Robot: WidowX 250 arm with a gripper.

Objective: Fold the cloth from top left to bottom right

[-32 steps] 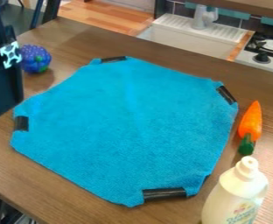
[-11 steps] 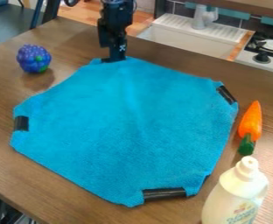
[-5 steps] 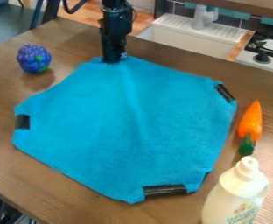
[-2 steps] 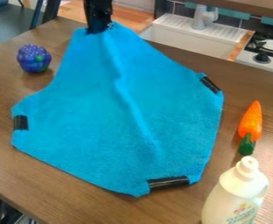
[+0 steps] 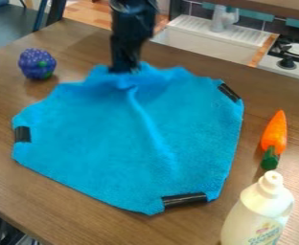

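At the far edge of the blue cloth, the black gripper (image 5: 124, 71) is shut on the cloth's far corner and holds it up a little. The blue cloth (image 5: 113, 139) lies spread over the table, with folds bunched below the gripper and a ridge running from there down its middle. Black strips mark its left, right and near corners, which rest on the table.
A blue-purple toy berry (image 5: 37, 64) sits left of the gripper. An orange carrot (image 5: 275, 133) and a white bottle (image 5: 258, 213) stand along the right side of the wooden table (image 5: 11, 186). Behind are a sink (image 5: 200, 40) and stove (image 5: 293, 52).
The gripper took hold of the far corner, raised it up and back, then brought it forward and lower. The cloth's right and near corners shifted slightly inward.
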